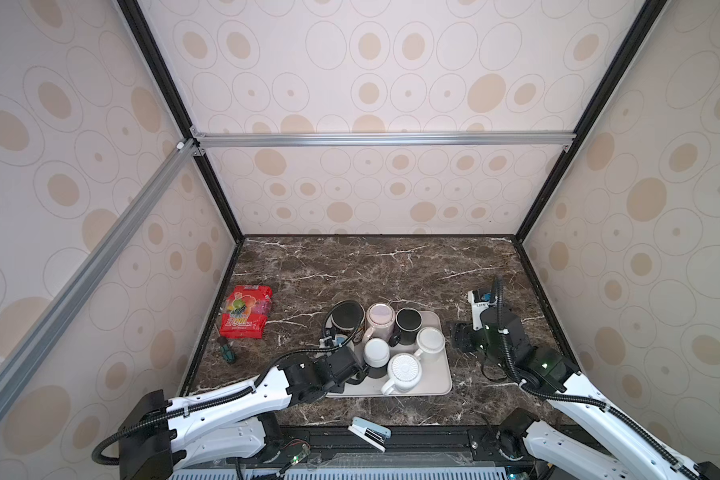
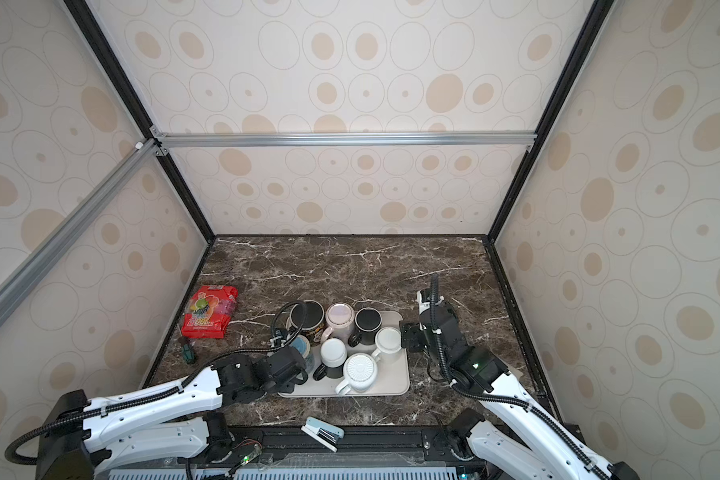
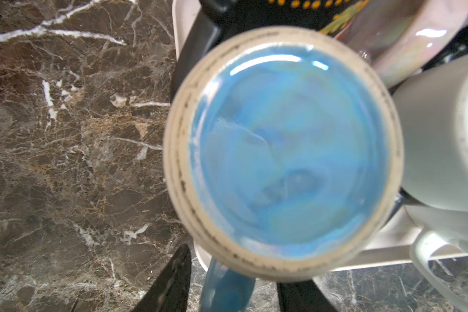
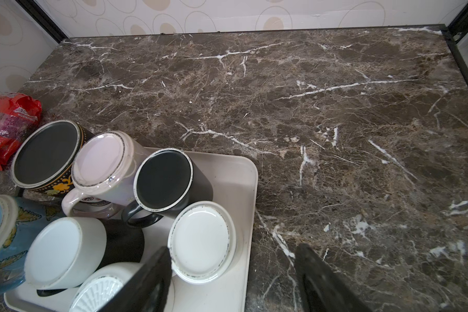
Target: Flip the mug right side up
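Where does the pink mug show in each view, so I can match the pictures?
In a top view: pink mug low, just right of centre.
In a top view: pink mug low, just left of centre.
Left wrist: pink mug, side only, beside the blue mug.
Right wrist: pink mug, base up, between two black mugs.
Shared landmark: the tray.

Left arm (image 1: 267, 395): white shells, black joints.
Right arm (image 1: 624, 424): same colours, green lights (image 1: 545, 365) at black wrist.
Cables (image 1: 499, 303): black corrugated hose, white clips.
Right gripper (image 4: 233, 281): black flat fingers.
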Available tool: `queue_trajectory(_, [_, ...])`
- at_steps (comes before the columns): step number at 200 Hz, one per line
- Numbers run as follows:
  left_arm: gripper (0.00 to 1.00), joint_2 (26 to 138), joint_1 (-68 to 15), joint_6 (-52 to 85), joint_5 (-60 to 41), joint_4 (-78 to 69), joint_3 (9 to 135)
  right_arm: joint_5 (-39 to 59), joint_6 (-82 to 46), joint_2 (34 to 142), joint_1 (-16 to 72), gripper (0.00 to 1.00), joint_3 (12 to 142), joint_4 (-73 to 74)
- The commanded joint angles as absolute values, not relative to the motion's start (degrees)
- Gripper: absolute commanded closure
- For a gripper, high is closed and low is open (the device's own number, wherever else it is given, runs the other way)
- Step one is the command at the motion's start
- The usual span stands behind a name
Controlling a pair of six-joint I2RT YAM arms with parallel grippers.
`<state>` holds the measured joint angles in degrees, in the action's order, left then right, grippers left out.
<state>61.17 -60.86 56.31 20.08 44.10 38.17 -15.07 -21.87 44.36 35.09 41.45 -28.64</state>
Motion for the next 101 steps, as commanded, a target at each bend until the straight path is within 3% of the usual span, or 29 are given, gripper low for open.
queue_trajectory(1, [0.53, 62.37, -61.00, 55.81, 22.01, 43.81, 38.72, -15.62, -22.76, 43.96, 35.51, 0.26, 41.23, -28.37])
queue_trajectory(40, [0.61, 62.93, -60.87, 56.25, 22.53, 43.60, 38.46, -16.15, -23.20, 43.13, 35.55, 0.27, 40.84, -28.50])
queue_trajectory(101, [0.63, 63.46, -60.91, 57.32, 22.74, 42.25, 37.07, -15.94, -23.56, 42.66, 35.51, 0.27, 40.44, -28.27])
